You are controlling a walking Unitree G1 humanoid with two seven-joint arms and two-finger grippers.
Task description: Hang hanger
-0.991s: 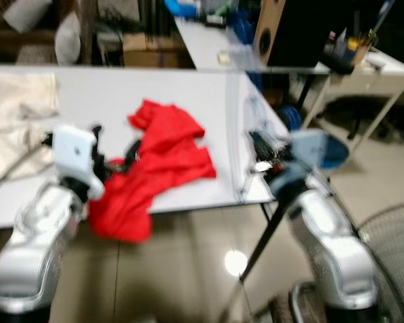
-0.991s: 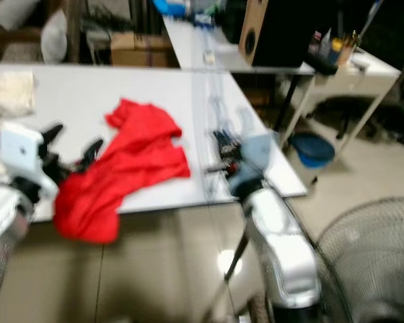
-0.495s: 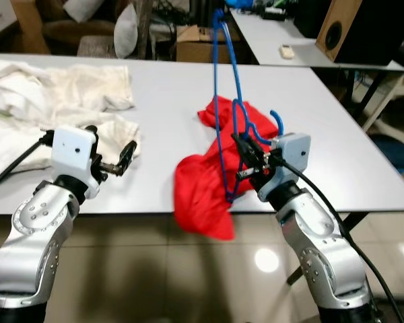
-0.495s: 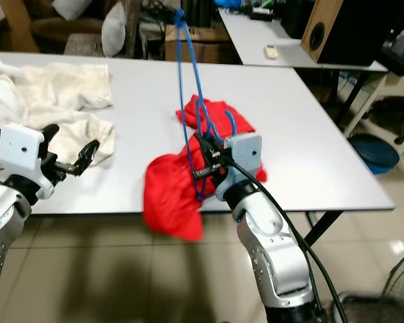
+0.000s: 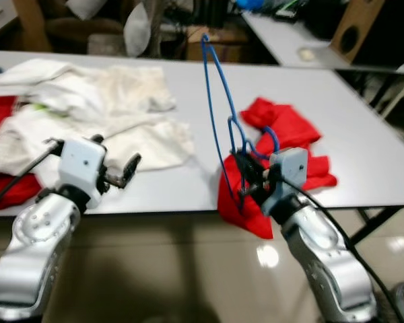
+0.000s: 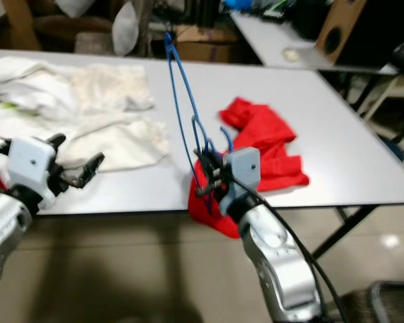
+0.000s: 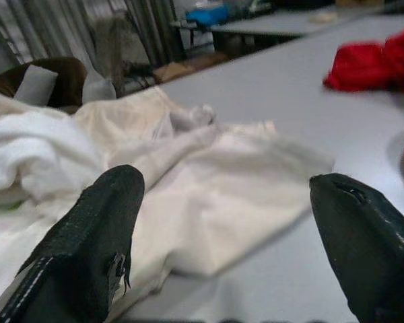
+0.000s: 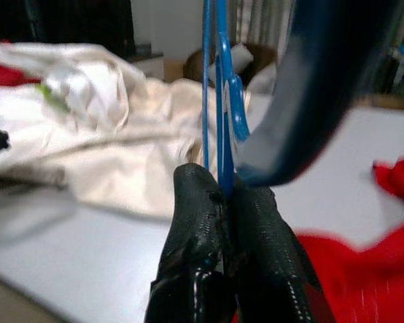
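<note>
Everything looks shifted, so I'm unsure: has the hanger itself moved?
Yes. The hanger has moved left, from over the red cloth's middle to its left edge.

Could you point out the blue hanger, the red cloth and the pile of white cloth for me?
blue hanger (image 5: 215, 101): left eye view, on its long wire side rising above the table.
red cloth (image 5: 286, 128): left eye view, on the upper part lying on the table.
white cloth (image 5: 121, 108): left eye view, on the middle of the pile.

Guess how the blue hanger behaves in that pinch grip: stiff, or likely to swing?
The blue hanger looks like thin wire, so probably light and slightly springy. The right gripper pinches it near one end while the frame stands tall above the red cloth, so it may pivot or wobble between the fingers. Smooth coating could slip.
</note>
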